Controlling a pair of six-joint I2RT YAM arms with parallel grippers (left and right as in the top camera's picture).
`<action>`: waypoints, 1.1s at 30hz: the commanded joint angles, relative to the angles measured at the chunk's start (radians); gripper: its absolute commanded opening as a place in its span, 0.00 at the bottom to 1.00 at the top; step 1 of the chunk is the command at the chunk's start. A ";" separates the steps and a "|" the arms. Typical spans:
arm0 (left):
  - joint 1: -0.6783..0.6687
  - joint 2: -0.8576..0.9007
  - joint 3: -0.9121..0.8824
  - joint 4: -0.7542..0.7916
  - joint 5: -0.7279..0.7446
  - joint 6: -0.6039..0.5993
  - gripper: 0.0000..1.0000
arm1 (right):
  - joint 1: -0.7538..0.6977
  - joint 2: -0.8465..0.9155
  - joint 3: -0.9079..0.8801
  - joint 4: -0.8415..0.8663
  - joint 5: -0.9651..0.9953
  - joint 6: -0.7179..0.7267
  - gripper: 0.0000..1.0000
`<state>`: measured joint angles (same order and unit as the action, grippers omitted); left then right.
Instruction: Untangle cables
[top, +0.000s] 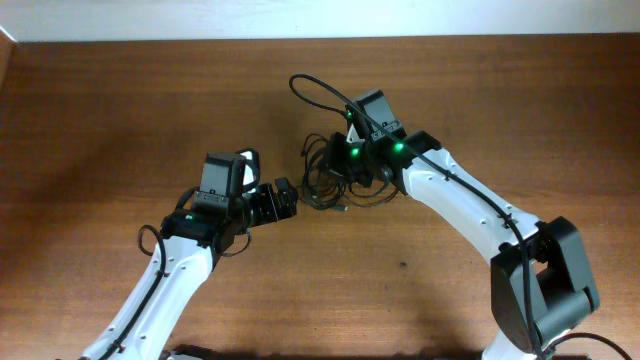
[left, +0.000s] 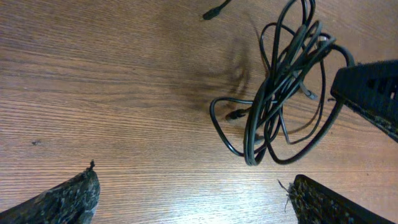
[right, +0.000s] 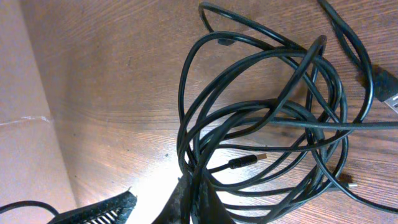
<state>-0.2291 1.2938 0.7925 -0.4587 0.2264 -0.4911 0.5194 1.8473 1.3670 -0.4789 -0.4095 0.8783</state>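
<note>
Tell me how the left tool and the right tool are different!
The left tool is wide open and empty; the right tool is shut on the cables. The left tool sits beside them, not touching; the right tool is in the clump. Both are black.

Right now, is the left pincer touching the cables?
No, the open left pincer sits short of the cables, bare table between.

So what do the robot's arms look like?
The left arm and the right arm are both white tubes joined by chunky black joints. A thin black wire runs along each one. The right arm has small green lights glowing near its tip. The fingers at the ends are black with rough, bumpy pads.
</note>
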 joint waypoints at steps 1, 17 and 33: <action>-0.005 -0.012 -0.007 0.000 -0.021 -0.013 0.99 | -0.003 -0.012 0.015 -0.005 0.005 -0.014 0.04; -0.133 0.285 -0.007 0.257 -0.141 -0.081 0.55 | -0.003 -0.012 0.015 -0.064 0.001 -0.015 0.04; -0.077 0.180 -0.006 0.237 0.093 -0.053 0.49 | -0.003 -0.012 0.015 -0.068 -0.006 -0.015 0.04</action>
<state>-0.2821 1.4830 0.7826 -0.2234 0.2932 -0.5632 0.5194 1.8473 1.3670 -0.5491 -0.4099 0.8749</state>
